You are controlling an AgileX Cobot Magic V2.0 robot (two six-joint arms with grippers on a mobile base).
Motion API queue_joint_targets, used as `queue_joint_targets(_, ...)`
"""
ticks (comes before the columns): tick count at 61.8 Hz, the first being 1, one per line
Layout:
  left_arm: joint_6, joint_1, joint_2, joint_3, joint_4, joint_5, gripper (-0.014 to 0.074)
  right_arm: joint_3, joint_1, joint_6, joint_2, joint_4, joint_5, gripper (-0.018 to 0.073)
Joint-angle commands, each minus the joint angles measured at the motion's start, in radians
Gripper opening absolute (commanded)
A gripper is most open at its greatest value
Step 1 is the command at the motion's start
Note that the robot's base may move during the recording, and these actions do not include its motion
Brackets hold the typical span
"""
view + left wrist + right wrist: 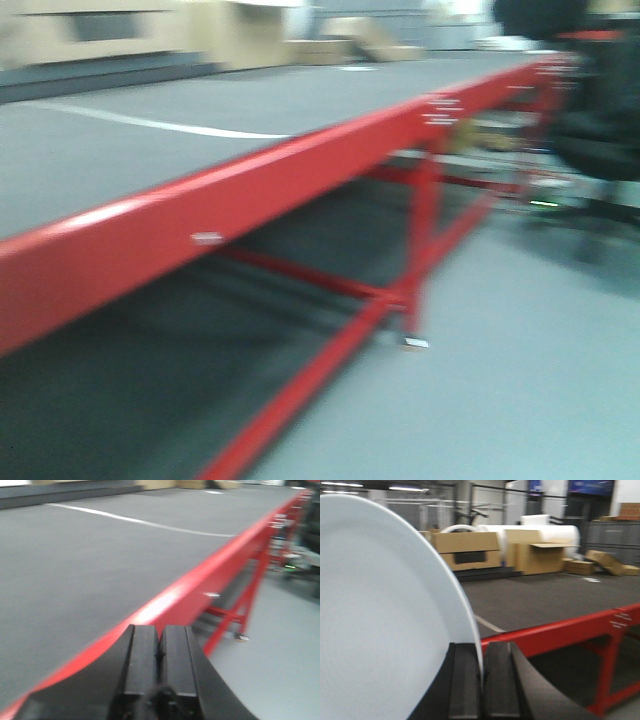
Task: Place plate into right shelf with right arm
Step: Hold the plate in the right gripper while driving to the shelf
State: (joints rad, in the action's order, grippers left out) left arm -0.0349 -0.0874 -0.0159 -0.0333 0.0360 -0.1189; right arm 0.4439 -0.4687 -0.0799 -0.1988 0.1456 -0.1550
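Observation:
The white plate [380, 620] fills the left half of the right wrist view, held on edge. My right gripper [481, 652] is shut on the plate's rim, the thin edge pinched between its two black fingers [465, 680]. My left gripper [159, 635] is shut and empty, hovering over the edge of the red-framed table [200, 587]. The right shelf is out of view in all frames. Neither arm shows in the front view.
A long red-framed table [300, 175] with a grey top and a white line runs diagonally through the front view. Cardboard boxes [470, 547] and white rolls stand beyond it. A dark chair-like shape [595, 110] sits at the far right. Grey floor lies to the right.

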Motion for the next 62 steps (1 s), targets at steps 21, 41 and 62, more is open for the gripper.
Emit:
queue_joint_targets(21,0.003,-0.006,-0.007,-0.008,0.006,0.086,-0.0047,0.028,-0.001,0.004,-0.010,0.006,0.104,0.0063)
queue_joint_targets(41,0.003,-0.006,-0.007,-0.008,0.006,0.086,-0.0047,0.028,0.000,0.004,-0.010,0.006,0.104,0.0063)
queue_joint_targets(62,0.003,-0.006,-0.007,-0.008,0.006,0.086,-0.0047,0.028,0.000,0.004,-0.010,0.006,0.104,0.0063)
